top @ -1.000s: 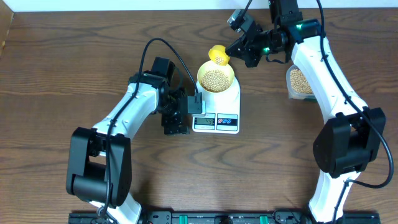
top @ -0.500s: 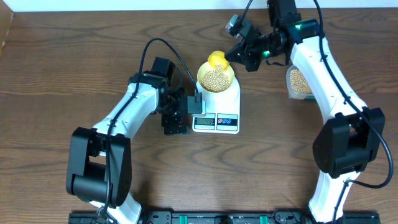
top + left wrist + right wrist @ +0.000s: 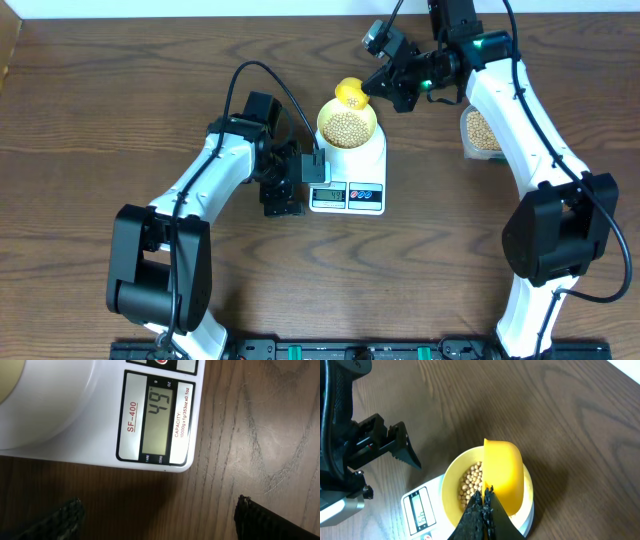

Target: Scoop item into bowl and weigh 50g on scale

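The pale yellow bowl (image 3: 348, 126) (image 3: 454, 480) stands on the white scale (image 3: 347, 190) (image 3: 65, 415) and holds a heap of beige beans (image 3: 347, 124) (image 3: 472, 482). The scale's display (image 3: 159, 421) reads 49. My right gripper (image 3: 372, 90) (image 3: 486, 494) is shut on the handle of a yellow scoop (image 3: 349, 94) (image 3: 503, 475), which hangs tilted over the bowl's far rim. My left gripper (image 3: 298, 185) (image 3: 159, 501) hovers open above the table just left of the scale, with nothing between its fingers (image 3: 260, 517).
A clear tub (image 3: 483, 131) with more beans sits at the right, partly under the right arm. The left arm's black cable (image 3: 250, 75) loops over the table behind the left gripper. The wooden table's back edge (image 3: 200, 18) is near.
The right gripper has kept the scoop over the bowl's far rim. The left arm has not moved.
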Tool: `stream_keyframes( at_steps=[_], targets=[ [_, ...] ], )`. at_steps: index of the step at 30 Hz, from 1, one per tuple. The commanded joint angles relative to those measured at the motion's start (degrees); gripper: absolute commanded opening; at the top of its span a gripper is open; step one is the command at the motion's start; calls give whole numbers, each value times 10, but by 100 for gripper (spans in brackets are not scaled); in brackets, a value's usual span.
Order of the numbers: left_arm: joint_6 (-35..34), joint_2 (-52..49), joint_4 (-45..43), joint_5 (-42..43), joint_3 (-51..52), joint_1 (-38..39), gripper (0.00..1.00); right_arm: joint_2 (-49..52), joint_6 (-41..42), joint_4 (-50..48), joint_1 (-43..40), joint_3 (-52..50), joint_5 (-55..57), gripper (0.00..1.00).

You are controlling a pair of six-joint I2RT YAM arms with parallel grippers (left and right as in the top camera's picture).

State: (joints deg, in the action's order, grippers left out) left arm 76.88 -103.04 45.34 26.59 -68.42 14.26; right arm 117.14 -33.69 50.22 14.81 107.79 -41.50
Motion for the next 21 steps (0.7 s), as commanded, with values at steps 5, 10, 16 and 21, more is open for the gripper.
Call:
stream_keyframes(
  at_steps=[5,10,16,21],
  targets=[
    [0,12,2,-3,7,-1,98,-9,4,-7,2,2,-4,1],
    [0,12,2,-3,7,-1,98,-9,4,-8,2,2,-4,1],
    [0,12,2,-3,7,-1,98,-9,4,-8,2,2,-4,1],
    [0,12,2,-3,7,-1,98,-9,4,-8,2,2,-4,1]
  ],
)
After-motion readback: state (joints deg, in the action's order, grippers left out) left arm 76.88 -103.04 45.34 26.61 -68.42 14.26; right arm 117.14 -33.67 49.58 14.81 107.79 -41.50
